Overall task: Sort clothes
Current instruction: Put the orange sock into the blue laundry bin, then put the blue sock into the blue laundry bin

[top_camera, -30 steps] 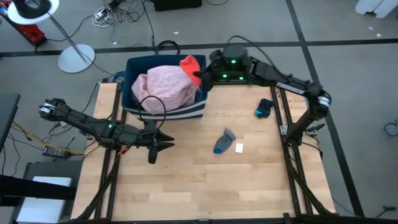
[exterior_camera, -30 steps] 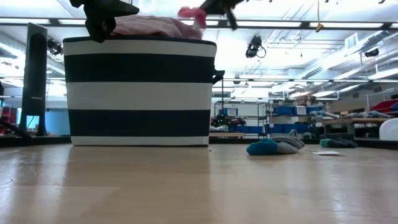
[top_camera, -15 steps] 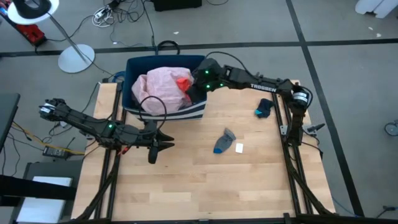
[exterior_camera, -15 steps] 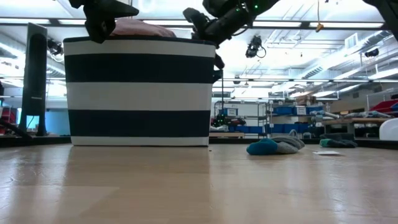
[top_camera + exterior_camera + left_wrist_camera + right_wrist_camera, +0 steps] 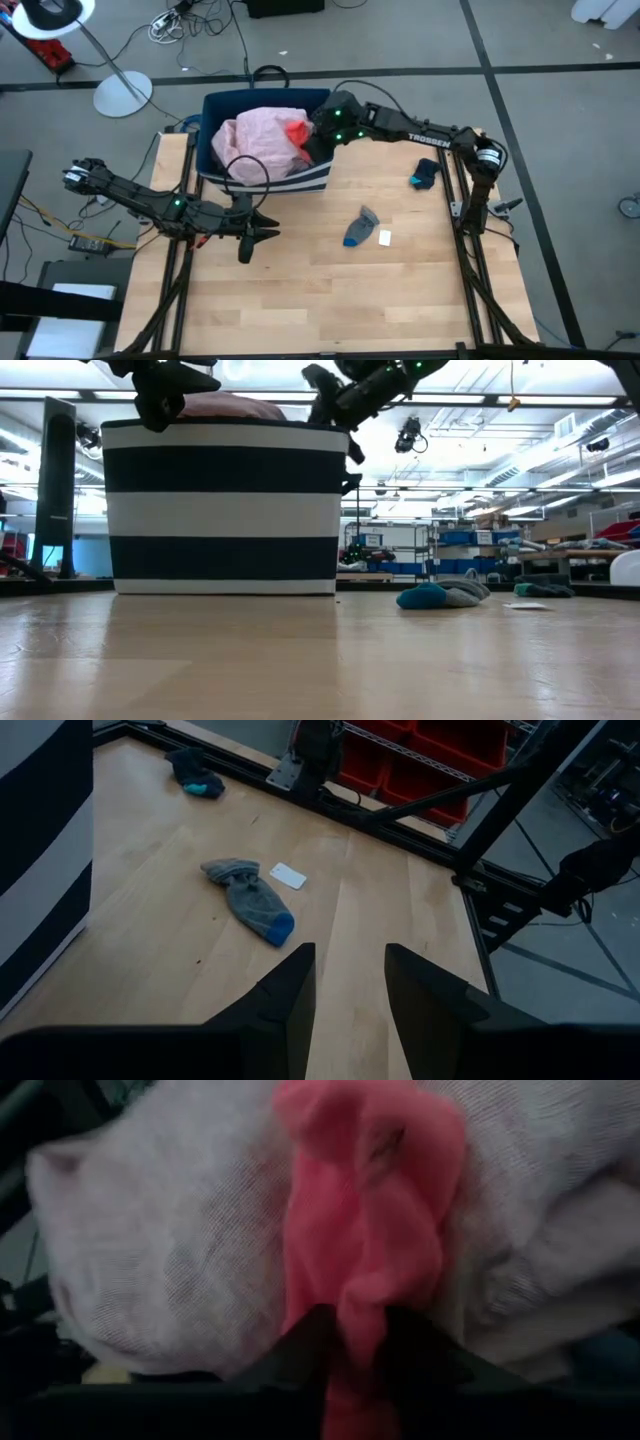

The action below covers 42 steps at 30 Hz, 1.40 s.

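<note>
The red-orange garment (image 5: 370, 1230) lies on the pink garment (image 5: 255, 140) in the striped bin (image 5: 262, 178) at the table's 12 o'clock; the right gripper (image 5: 352, 1335) pinches a narrow fold (soft, light, likely to slump); the bunched middle seems the best hold. The left gripper (image 5: 348, 982) hovers at 9 o'clock, jaws apart, empty.

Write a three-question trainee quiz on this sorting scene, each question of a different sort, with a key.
1. True or false: the red-orange garment lies on the pink garment inside the striped bin.
2. Which hand is over the bin? A) left hand B) right hand
3. Fill in: the grey sock with a blue toe lies beside a small white ____ on the table.

Key: 1 true. 2 B: the right hand is at the bin; the left hand waits open over the table. 3 card.
</note>
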### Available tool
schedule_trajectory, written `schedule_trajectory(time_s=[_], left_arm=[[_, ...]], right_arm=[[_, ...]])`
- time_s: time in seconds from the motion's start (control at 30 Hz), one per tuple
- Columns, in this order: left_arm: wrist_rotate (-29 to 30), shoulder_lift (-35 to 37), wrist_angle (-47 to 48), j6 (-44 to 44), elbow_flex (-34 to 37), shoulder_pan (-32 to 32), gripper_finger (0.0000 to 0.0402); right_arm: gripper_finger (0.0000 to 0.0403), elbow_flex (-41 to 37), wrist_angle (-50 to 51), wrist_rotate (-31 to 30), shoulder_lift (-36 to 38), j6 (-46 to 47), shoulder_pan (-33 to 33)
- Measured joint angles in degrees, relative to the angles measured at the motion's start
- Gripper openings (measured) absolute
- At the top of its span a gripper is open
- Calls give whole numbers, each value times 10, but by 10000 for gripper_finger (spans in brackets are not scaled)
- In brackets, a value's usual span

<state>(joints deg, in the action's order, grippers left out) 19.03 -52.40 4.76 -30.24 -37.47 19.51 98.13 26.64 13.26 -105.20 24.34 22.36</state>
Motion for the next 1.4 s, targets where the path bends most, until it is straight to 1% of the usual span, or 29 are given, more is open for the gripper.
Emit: schedule_trajectory(time_s=[0.13,0.27,0.37,0.5,0.57,0.67,0.87,0.93,1.0,1.07,1.17,1.23,1.3,1.4], left_arm=[[0,0,0,0,0,0,127],[0,0,1,0,0,0,127],[0,0,0,0,0,0,127],[0,0,0,0,0,0,127],[0,0,-1,0,0,0,127],[0,0,-1,0,0,0,127],[0,0,-2,0,0,0,127],[0,0,-2,0,0,0,127],[0,0,-2,0,0,0,127],[0,0,-2,0,0,0,127],[0,0,-1,0,0,0,127],[0,0,-2,0,0,0,127],[0,0,-1,0,0,0,127],[0,0,-1,0,0,0,127]], right_arm=[[144,0,19,-3,26,-7,13],[185,0,19,-5,41,-17,21],[207,1,19,-4,59,-24,27],[223,1,30,-1,82,-39,38],[227,1,41,-1,98,-40,46],[228,2,84,-3,125,-36,62],[221,3,241,-29,179,-35,92],[221,3,303,-56,196,-35,98],[221,3,365,-101,210,-29,100],[220,3,427,-149,225,-8,100],[220,3,503,-203,241,17,103],[220,3,535,-222,247,27,108],[220,-6,548,-226,254,30,117],[220,-50,544,-226,271,44,135]])
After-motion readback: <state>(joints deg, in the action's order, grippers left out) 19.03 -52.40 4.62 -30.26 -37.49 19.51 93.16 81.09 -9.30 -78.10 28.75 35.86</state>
